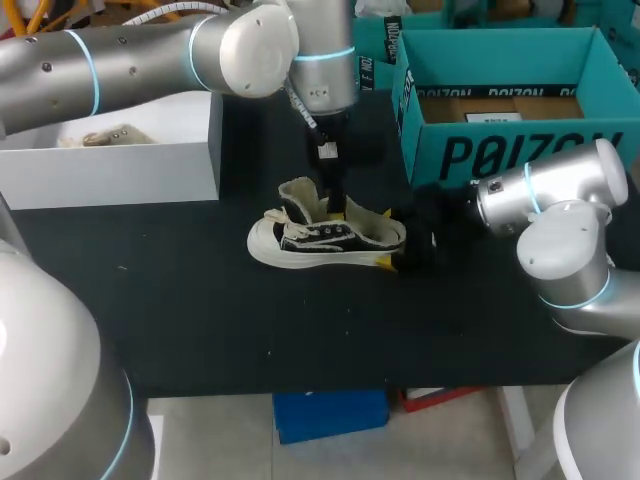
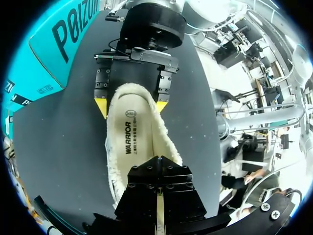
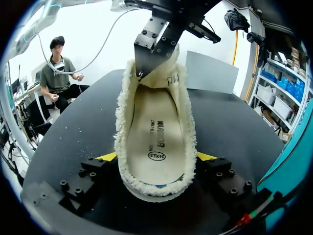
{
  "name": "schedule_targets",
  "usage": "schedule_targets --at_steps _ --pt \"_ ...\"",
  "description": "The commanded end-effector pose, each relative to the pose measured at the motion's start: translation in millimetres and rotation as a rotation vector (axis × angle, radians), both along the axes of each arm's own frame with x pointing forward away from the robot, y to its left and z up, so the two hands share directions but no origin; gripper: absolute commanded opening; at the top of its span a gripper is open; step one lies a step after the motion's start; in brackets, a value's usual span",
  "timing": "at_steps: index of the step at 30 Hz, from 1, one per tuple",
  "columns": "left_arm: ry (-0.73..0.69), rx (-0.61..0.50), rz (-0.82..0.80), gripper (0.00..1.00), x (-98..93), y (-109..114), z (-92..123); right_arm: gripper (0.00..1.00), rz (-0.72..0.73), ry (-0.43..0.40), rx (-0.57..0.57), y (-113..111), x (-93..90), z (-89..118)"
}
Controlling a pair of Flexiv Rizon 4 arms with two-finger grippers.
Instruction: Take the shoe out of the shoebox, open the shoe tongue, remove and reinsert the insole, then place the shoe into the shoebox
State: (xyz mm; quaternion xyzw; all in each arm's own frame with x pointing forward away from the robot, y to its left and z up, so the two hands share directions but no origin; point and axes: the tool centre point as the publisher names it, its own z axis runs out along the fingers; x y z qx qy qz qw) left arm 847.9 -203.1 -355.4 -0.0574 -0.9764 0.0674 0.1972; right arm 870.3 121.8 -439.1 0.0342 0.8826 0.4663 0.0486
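A black-and-white sneaker (image 1: 320,242) with fleecy cream lining lies mid-table, toe to the left. My left gripper (image 1: 330,200) comes down from above and is shut on the cream tongue (image 3: 168,73), holding it up. A thin pale strip shows between its black fingers (image 2: 159,208). My right gripper (image 1: 408,250) is at the heel, and its yellow fingertips (image 3: 108,156) press the heel's two sides. The printed insole (image 3: 156,137) lies flat inside the shoe (image 2: 134,132). The teal shoebox (image 1: 500,150) stands open at the back right.
A white box (image 1: 110,165) with a pale bundle inside sits at the back left. Black tabletop (image 1: 200,310) lies bare in front of the shoe, up to the front edge.
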Motion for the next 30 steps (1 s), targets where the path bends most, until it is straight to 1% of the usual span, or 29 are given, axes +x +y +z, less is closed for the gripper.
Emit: schedule_targets --at_steps 1,17,25,30 --pt "0.001 0.007 0.000 0.00 -2.4 -1 -8 0.00 -0.003 0.000 -0.002 1 1.1 -3" --pt "0.002 0.055 0.027 0.00 -6.1 5 -26 0.00 -0.003 0.000 -0.002 1 1.1 -3" --pt "-0.006 0.059 0.033 0.00 -11.6 2 -36 0.00 -0.003 0.000 -0.002 1 1.1 -3" --pt "-0.035 0.070 0.045 0.00 -12.8 1 -41 0.00 -0.003 0.000 -0.002 1 1.1 -3"
